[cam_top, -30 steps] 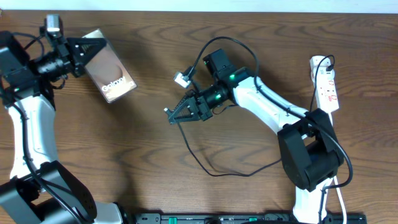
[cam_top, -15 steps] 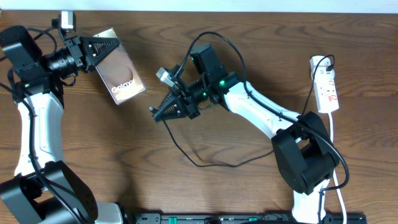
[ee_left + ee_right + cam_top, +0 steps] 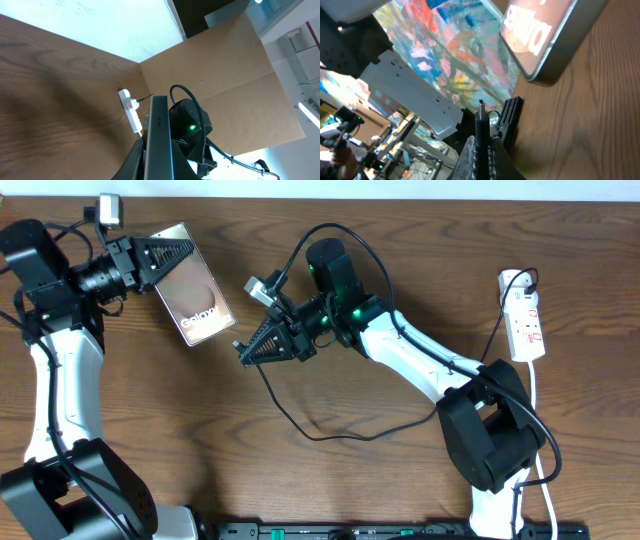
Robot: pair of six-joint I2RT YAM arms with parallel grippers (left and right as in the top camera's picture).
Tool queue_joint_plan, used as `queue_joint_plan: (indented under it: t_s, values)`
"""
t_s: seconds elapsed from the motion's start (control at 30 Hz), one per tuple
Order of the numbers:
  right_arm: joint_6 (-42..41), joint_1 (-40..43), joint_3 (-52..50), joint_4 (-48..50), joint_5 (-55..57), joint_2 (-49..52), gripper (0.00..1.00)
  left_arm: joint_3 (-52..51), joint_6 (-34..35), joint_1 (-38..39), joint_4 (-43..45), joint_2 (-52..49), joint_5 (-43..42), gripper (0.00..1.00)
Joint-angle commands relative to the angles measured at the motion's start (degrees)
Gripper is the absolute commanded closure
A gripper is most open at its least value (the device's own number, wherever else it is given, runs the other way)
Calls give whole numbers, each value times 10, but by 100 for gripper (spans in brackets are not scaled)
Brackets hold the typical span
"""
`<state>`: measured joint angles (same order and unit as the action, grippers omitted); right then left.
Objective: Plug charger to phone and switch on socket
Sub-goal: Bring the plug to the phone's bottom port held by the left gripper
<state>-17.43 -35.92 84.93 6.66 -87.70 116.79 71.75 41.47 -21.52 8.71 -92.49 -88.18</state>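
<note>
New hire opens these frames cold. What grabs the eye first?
The flat bronze-brown phone with white lettering, clamped in the left gripper at upper left. Facing it at centre, the right gripper pinches the thin black charger cable, plug tip aimed at the phone. The white power strip with red markings lies untouched at far right.

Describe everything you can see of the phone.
The phone is a flat bronze-brown rectangle with rounded corners, a greyish edge and white lettering that reads "Galaxy" in the overhead view. It is angled diagonally over the upper left of the table, its far end clamped in the left gripper's jaws. Its lower end is free; nothing is plugged in, and the charger tip is apart from it.
</note>
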Motion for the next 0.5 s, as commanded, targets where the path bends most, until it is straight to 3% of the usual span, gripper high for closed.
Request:
queue_joint_plan:
  t_s: [0.0,0.47]
  values:
    - [-34,-2,8,0,19,5,99,2,-7,1,4,2,-5,93]
    - [-101,-5,8,46,52,5,99,3,-5,37,7,2,42,93]
